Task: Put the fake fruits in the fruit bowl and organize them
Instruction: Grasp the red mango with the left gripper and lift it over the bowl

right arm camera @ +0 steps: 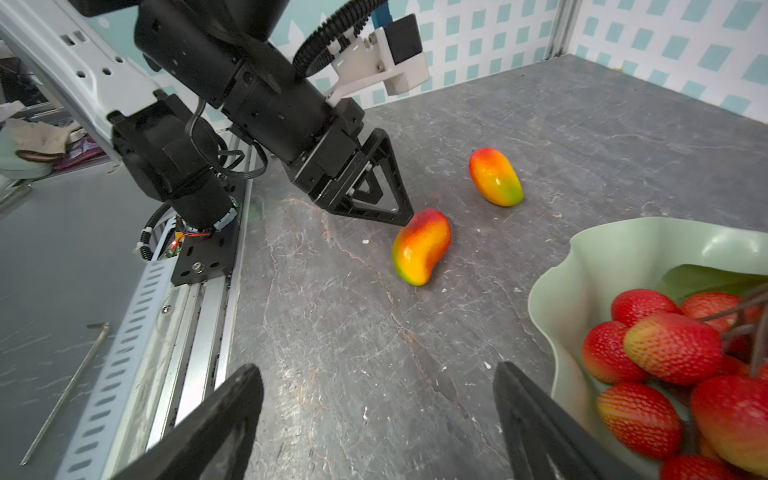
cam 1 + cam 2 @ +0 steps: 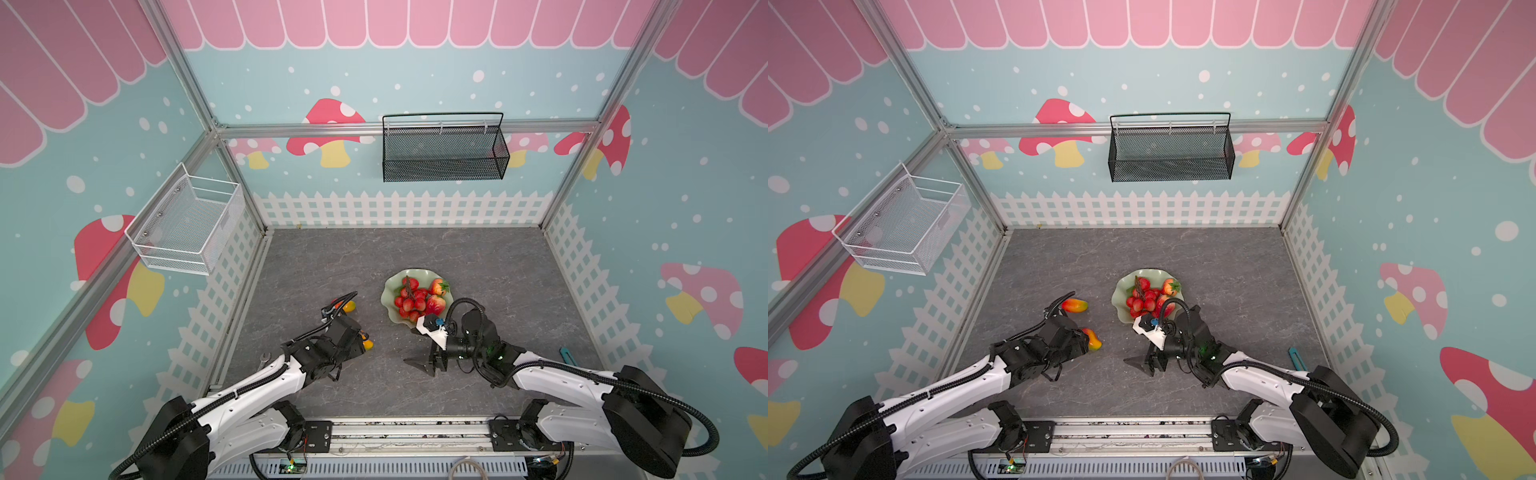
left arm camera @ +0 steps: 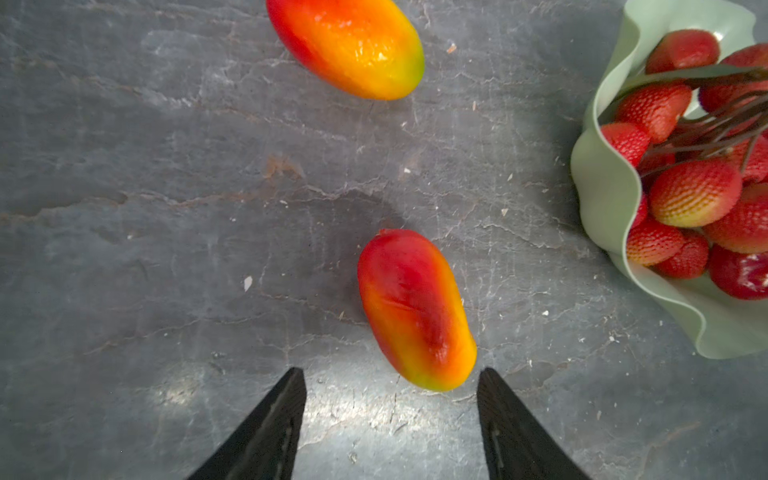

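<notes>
Two mangoes lie on the grey table left of the fruit bowl (image 2: 411, 275). The near mango (image 3: 415, 307) has its end just between the tips of my open left gripper (image 3: 390, 370), ungripped; one of its fingertips (image 1: 405, 216) stands at the fruit's side. The far mango (image 3: 349, 45) lies free, seen in both top views (image 2: 350, 306) (image 2: 1074, 306). In the bowl (image 2: 1124, 286) rest the bunch of small red fruits (image 2: 409, 300) and two strawberries (image 2: 438, 286) (image 2: 435, 305). My right gripper (image 1: 376, 372) hangs open and empty over bare table beside the bowl's rim (image 1: 552, 291).
A black mesh basket (image 2: 444, 153) hangs on the back wall and a white wire basket (image 2: 187, 224) on the left wall. A wrench (image 2: 264, 359) lies by the left arm, a blue tool (image 2: 566, 354) at the right edge, a thin metal key (image 1: 66, 390) beyond the front rail.
</notes>
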You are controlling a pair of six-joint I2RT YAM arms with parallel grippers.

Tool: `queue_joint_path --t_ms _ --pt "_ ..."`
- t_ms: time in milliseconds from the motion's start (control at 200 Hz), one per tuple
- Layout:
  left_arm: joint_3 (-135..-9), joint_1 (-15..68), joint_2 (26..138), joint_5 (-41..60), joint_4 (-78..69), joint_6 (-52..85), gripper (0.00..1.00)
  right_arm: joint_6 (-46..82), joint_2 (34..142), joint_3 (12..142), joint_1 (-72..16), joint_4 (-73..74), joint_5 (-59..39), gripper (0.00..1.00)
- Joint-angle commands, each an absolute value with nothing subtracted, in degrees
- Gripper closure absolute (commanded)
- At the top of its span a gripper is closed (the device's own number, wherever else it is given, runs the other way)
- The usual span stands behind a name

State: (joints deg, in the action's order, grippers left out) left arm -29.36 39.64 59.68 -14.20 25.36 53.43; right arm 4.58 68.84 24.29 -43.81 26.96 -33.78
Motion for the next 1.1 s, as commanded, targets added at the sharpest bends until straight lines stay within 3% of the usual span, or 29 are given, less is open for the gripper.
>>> queue_joint_path --t_ms 0,355,655,806,1096 --pt "-27.8 39.9 60.8 -14.3 18.5 55.2 0.34 3.6 69.0 25.9 -43.7 27.6 -36.8 0.1" --pt "-31.7 38.9 74.9 -14.1 11.0 55.8 0.33 3.5 71.2 26.5 -43.7 27.7 -37.9 0.1" --pt "-33.4 38.8 81.1 -10.9 4.4 55.5 0.41 2.6 70.7 26.6 -43.7 26.2 -36.6 0.11" --pt "-32.9 38.9 79.0 -10.7 4.0 54.9 0.55 3.1 66.4 25.1 -41.4 24.4 -31.1 0.1" --pt "-36.8 41.8 68.7 -11.0 8.7 45.9 0.63 9.4 65.7 24.1 -32.8 24.3 -28.9 0.1"
